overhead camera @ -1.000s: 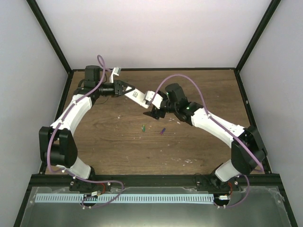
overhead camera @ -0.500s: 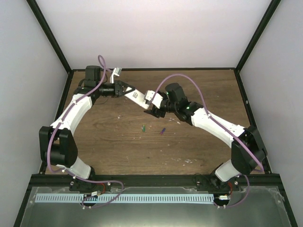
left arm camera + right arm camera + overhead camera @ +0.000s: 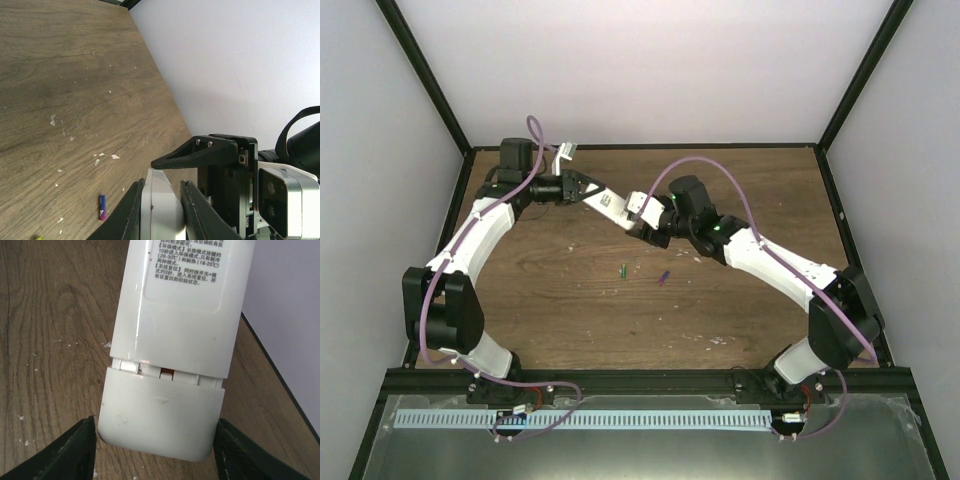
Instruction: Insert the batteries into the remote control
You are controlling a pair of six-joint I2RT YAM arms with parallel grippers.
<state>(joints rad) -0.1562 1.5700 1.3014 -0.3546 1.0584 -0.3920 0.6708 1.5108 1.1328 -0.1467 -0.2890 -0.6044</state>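
Remote control [image 3: 175,340] was off the table [image 3: 45,340], printed back up, spanning from the left hand [image 3: 161,210] to the right hand [image 3: 156,440]. Its battery cover [image 3: 160,410], at the end reaching into the right hand, sat slightly out of line with the body, and a narrow gap showed at the seam. Step judged: taking the cover off, with no cell loaded yet. To do it well, the right hand should pinch only the cover's side edges, clear of the body. It should then draw straight along the remote's length, away from the left hand, without twisting, while the left hand resists the pull. Right hand: jaws about as wide as the cover, one of the fingers [image 3: 75,450] at each side edge; whether they actually pressed on it could not be told. Left hand: narrow, clamped on the far end of the remote. Green battery [image 3: 623,269] and purple battery [image 3: 664,277] lay on the table below the right hand, toward the arm bases, near each other but not touching, well apart from both hands.
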